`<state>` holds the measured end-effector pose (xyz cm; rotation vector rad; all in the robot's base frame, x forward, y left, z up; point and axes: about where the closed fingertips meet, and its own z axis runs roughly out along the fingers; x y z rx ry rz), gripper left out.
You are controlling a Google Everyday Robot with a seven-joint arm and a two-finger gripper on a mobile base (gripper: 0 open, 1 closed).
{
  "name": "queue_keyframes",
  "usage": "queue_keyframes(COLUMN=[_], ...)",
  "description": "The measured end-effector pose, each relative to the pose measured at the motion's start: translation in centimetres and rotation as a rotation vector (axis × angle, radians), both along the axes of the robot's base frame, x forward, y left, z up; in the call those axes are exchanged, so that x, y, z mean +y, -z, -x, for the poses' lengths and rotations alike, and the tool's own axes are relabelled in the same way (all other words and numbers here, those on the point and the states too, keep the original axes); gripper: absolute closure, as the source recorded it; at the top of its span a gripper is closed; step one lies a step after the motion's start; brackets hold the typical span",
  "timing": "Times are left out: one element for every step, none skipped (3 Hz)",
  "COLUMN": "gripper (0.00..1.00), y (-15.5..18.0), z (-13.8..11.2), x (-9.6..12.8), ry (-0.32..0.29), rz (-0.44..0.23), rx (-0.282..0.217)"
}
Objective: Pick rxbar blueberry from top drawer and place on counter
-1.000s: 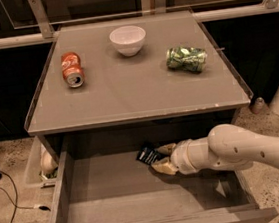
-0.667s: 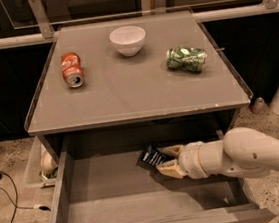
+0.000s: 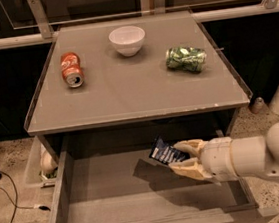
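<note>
The rxbar blueberry point(image 3: 165, 153), a dark navy bar with white lettering, is held between the two pale fingers of my gripper point(image 3: 182, 157). The bar is tilted and lifted above the bottom of the open top drawer point(image 3: 104, 200), near the drawer's back right. My white arm reaches in from the right. The grey counter point(image 3: 133, 96) lies just above and behind the bar.
On the counter lie a red-orange soda can point(image 3: 71, 69) at the left, a white bowl point(image 3: 127, 40) at the back middle and a crushed green can point(image 3: 186, 59) at the right. A black cable point(image 3: 8, 199) runs on the floor at the left.
The gripper has lifted the bar off the drawer bottom and raised it a little; the arm has drawn slightly back to the right.
</note>
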<state>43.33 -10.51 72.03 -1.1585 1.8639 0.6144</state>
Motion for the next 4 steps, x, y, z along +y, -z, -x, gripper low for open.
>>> queue_keyframes(gripper=[1.0, 1.0, 1.0, 1.0], y=[-5.0, -11.0, -15.7, -17.1], z=[2.6, 3.4, 1.2, 0.4], x=[-0.4, 0.2, 0.7, 1.7], ry=[-0.047, -0.111, -0.146, -0.162], rz=[0.035, 0.12, 0.182, 0.183], rx=[-0.034, -0.097, -0.15, -0.178])
